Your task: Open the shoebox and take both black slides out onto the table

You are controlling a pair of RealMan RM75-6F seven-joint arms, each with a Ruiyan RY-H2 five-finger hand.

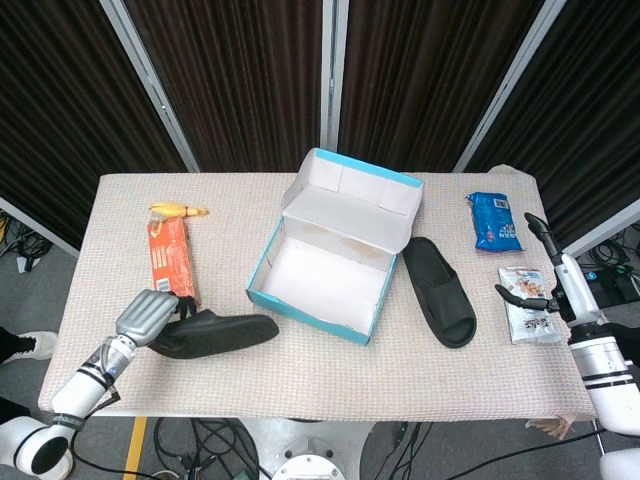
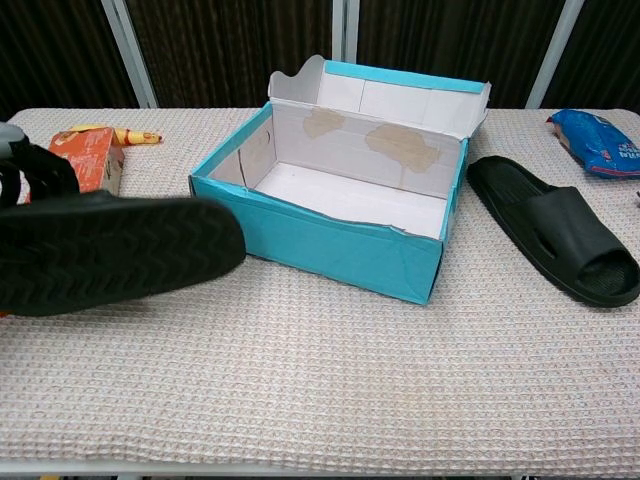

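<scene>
The teal shoebox (image 1: 345, 320) (image 2: 320, 245) stands open mid-table with its lid tipped back and its white inside bare. One black slide (image 1: 215, 334) (image 2: 115, 252) is low over the front left of the table, sole turned toward the chest camera; my left hand (image 1: 145, 316) grips its strap end. In the chest view only a sliver of that hand (image 2: 10, 135) shows at the left edge. The other black slide (image 1: 438, 290) (image 2: 555, 238) lies flat on the table right of the box. My right hand (image 1: 532, 285) hovers with fingers spread at the right edge, holding nothing.
An orange carton (image 1: 172, 258) (image 2: 82, 158) and a banana (image 1: 178, 210) (image 2: 120, 135) lie at the left. A blue snack bag (image 1: 494, 221) (image 2: 598, 142) and a pale packet (image 1: 530, 318) lie at the right, the packet just under my right hand.
</scene>
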